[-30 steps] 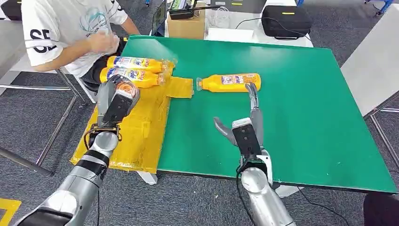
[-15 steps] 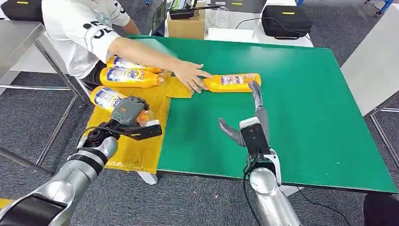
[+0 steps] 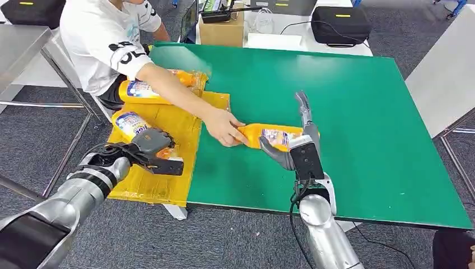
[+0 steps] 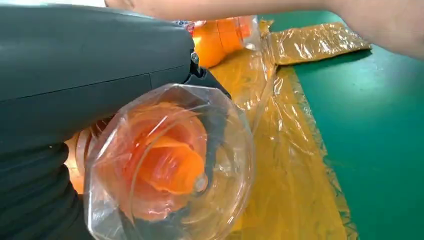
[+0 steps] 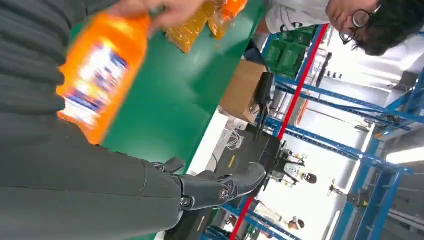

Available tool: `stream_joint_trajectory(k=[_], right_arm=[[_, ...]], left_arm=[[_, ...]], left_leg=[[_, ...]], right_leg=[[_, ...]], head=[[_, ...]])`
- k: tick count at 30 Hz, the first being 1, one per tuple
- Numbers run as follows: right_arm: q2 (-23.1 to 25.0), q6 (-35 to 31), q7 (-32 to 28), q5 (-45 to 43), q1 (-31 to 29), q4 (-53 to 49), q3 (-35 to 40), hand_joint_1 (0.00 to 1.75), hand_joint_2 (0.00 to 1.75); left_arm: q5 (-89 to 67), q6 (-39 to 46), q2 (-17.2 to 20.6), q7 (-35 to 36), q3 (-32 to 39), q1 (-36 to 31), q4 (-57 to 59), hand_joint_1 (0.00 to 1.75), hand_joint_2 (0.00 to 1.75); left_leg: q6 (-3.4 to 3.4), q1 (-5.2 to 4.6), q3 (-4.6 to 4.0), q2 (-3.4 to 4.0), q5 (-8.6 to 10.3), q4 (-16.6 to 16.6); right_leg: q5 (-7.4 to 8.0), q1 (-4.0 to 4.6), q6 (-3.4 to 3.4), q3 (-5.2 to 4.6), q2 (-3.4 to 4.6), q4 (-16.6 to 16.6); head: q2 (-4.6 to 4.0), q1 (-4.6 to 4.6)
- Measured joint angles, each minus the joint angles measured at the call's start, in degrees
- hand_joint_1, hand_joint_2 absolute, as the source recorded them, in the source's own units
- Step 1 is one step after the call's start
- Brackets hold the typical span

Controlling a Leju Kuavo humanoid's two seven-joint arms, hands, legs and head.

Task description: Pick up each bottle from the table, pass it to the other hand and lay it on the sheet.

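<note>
The left hand (image 3: 150,147) grips an orange plastic bottle (image 3: 130,123) low over the crinkled yellow plastic sheet (image 3: 168,140) and should lay it flat beside the others, while the open right hand (image 3: 296,150) waits for the person's hand (image 3: 223,128) to release the next orange bottle (image 3: 269,136) on the green tabletop (image 3: 364,112).

Close up, the left robot hand (image 4: 75,75) grips an orange bottle (image 4: 170,160) with a large clear plastic cap, its cap end facing the camera. Under it lies the crinkled yellow sheet (image 4: 295,165) on the green table (image 4: 385,140). A person's arm (image 4: 280,7) reaches across above.
</note>
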Motion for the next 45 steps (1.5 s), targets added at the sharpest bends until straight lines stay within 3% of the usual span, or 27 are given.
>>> stream_joint_trajectory(k=[1,2,11,19,20,24,25,28,29,44,45], right_arm=[[0.0,0.0,0.0,0.0,-0.1,0.1,0.0,0.00,1.75],[0.0,0.0,0.0,0.0,-0.1,0.1,0.0,0.00,1.75],[-0.2,0.1,-0.1,-1.1,-0.6,0.7,0.4,0.00,1.75],[-0.5,0.6,-0.1,-2.1,-1.5,1.9,0.4,0.00,1.75],[-0.6,0.7,-0.1,-2.2,-1.7,2.1,0.5,0.00,1.75],[-0.8,1.3,0.1,-2.6,-2.1,3.0,0.5,0.00,1.75],[-0.9,1.4,0.3,-2.6,-2.2,3.3,0.5,0.00,0.00],[-1.2,1.6,1.5,-2.0,-2.6,4.2,0.5,0.00,0.00],[-1.4,1.8,2.2,-1.5,-2.7,4.6,0.5,0.00,0.00],[-4.0,5.5,11.2,7.5,-5.6,14.6,1.5,0.00,0.00],[-4.2,5.7,11.9,8.7,-5.7,15.4,1.6,0.00,1.75]], left_arm=[[0.0,0.1,0.0,0.0,-0.2,0.0,0.2,1.54,1.75],[0.3,0.2,0.0,0.1,-0.3,0.0,0.3,0.02,1.75],[10.0,3.5,-0.2,-1.7,-0.5,1.5,1.2,0.00,1.75],[18.2,0.0,-0.4,-7.1,2.5,3.3,0.3,0.00,1.75],[19.2,-0.4,-0.4,-7.7,3.0,3.7,0.0,0.00,0.00],[24.6,-2.9,-0.3,-10.7,5.4,5.6,-2.1,0.00,0.00],[25.6,-3.5,-0.3,-11.1,6.0,6.1,-2.7,0.00,0.00],[30.6,-6.2,-0.2,-12.5,8.3,8.1,-5.2,0.00,0.00],[32.5,-7.2,-0.2,-12.8,9.3,8.9,-6.3,0.00,1.75],[48.7,-13.9,-2.4,-12.1,23.8,21.9,-26.2,0.00,1.75],[50.0,-14.1,-3.0,-11.2,24.8,22.4,-27.3,0.00,1.75]], left_leg=[[0.00,0.00,0.00,0.00,0.00,0.0],[0.00,0.00,0.00,0.00,0.00,0.0],[0.00,0.01,0.00,-0.03,0.00,0.0],[0.00,0.00,-0.01,-0.03,0.00,0.0],[0.00,0.00,-0.01,-0.03,0.00,0.0],[0.00,0.00,-0.01,-0.03,0.00,0.0],[0.00,0.00,-0.01,-0.02,0.00,0.0],[0.00,0.00,-0.01,-0.02,0.00,0.0],[0.00,0.00,-0.01,-0.02,0.00,0.0],[0.00,0.00,0.00,-0.04,-0.01,0.0],[0.00,0.00,-0.01,-0.05,-0.01,0.0]], right_leg=[[0.00,0.00,0.00,0.00,0.00,0.0],[0.00,0.00,0.00,0.00,0.00,0.0],[0.00,0.01,0.00,-0.01,0.00,0.0],[0.00,0.00,0.00,0.00,0.00,0.0],[0.00,0.00,0.00,0.00,0.00,0.0],[-0.01,0.00,0.00,0.00,0.00,0.0],[0.00,0.00,0.00,-0.01,0.00,0.0],[-0.01,0.00,0.00,-0.01,0.00,0.0],[-0.01,0.00,0.00,0.00,0.00,0.0],[-0.01,0.00,0.00,-0.01,0.00,0.0],[-0.01,0.00,0.00,-0.01,-0.01,0.0]], head=[[0.00,0.00],[-0.02,0.02],[0.00,0.00],[0.00,0.00],[0.00,0.02],[-0.02,0.02],[0.00,-0.02],[0.00,0.00],[0.00,0.00],[0.00,0.00],[0.00,0.02]])
